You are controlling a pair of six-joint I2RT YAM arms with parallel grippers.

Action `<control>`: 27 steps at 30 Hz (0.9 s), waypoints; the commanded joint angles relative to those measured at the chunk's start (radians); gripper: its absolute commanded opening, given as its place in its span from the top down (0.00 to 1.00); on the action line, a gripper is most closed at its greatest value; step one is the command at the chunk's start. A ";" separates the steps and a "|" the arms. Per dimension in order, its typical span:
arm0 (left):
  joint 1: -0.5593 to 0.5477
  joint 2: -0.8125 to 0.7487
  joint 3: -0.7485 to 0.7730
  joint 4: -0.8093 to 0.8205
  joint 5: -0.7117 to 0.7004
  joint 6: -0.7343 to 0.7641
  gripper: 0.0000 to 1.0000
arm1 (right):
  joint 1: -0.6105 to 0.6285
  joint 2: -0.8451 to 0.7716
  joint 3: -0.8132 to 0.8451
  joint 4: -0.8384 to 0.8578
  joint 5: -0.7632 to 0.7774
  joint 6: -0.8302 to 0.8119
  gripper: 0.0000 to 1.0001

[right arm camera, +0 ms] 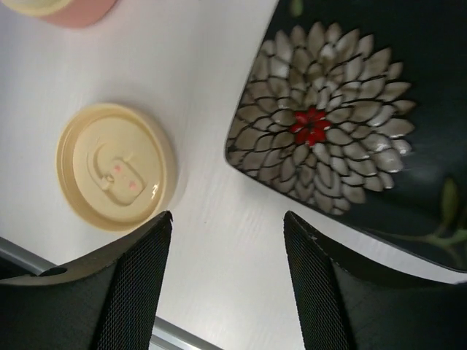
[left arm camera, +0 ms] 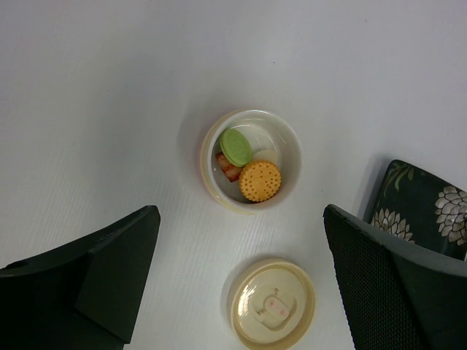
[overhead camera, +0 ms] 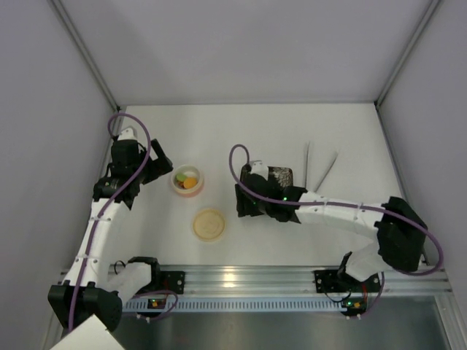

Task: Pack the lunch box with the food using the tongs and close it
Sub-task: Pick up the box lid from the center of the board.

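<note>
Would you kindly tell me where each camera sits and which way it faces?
Top external: above and behind, looking down on the table; left arm and right arm show.
Left wrist: looks down at the lunch box; open left end effector shows.
Right wrist: looks down at plate edge; right end effector shows.
Shared: the lid, in all three.

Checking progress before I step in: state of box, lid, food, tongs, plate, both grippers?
lunch box: uncovered, upright
food: inside the lunch box
lid: off, flat on the table
tongs: lying on the table, unheld
plate: visible part bare
left gripper: open, empty
right gripper: open, empty
</note>
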 commanded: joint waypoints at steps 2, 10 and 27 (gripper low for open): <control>0.006 -0.009 -0.006 0.037 0.002 0.013 0.01 | 0.117 0.176 0.125 0.035 0.063 0.051 0.40; 0.004 -0.009 -0.006 0.036 0.001 0.013 0.01 | 0.167 0.374 0.226 0.072 0.026 0.061 0.49; 0.004 -0.011 -0.006 0.036 0.000 0.013 0.01 | 0.188 0.467 0.266 0.090 -0.004 0.068 0.56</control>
